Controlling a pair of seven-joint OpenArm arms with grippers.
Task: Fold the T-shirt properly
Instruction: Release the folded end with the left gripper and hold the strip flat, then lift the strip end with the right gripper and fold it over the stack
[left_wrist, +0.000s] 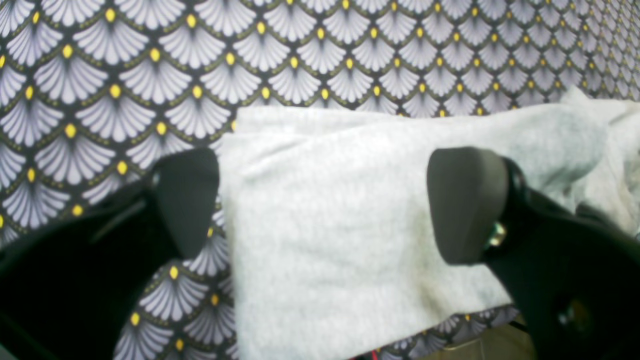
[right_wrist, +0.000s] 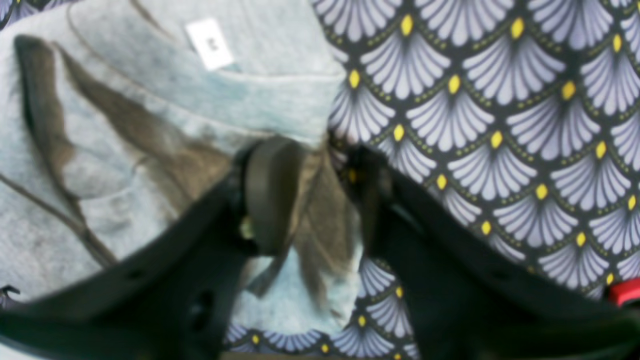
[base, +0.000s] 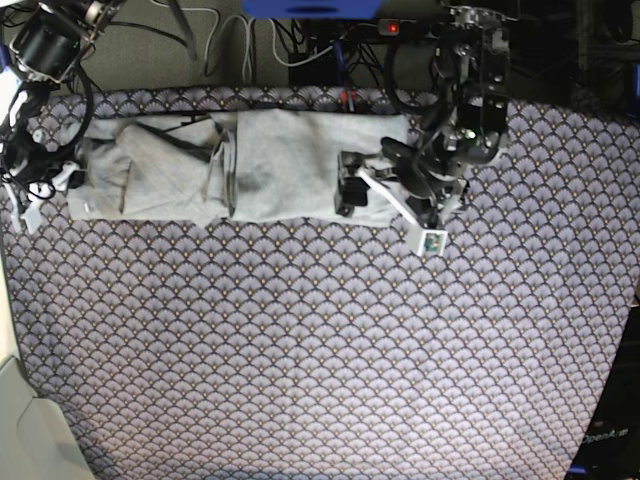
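The pale grey T-shirt (base: 240, 165) lies plain side up as a long folded strip along the far edge of the table. In the left wrist view my left gripper (left_wrist: 325, 205) is open and well above the shirt's (left_wrist: 350, 210) end. One finger (left_wrist: 185, 200) is over the tablecloth and the other (left_wrist: 467, 205) over the cloth. The left gripper also shows in the base view (base: 348, 185). My right gripper (right_wrist: 320, 200) is half open and closing, with a bunched fold of the shirt (right_wrist: 150, 125) seen between its fingers. The white neck label (right_wrist: 210, 42) is just beyond. In the base view the right gripper (base: 60, 180) is at the shirt's other end.
The fan-patterned tablecloth (base: 320, 340) covers the whole table. Cables and black equipment (base: 300, 40) run along the far edge behind the shirt. The table's near left corner (base: 35, 400) drops off to a pale floor.
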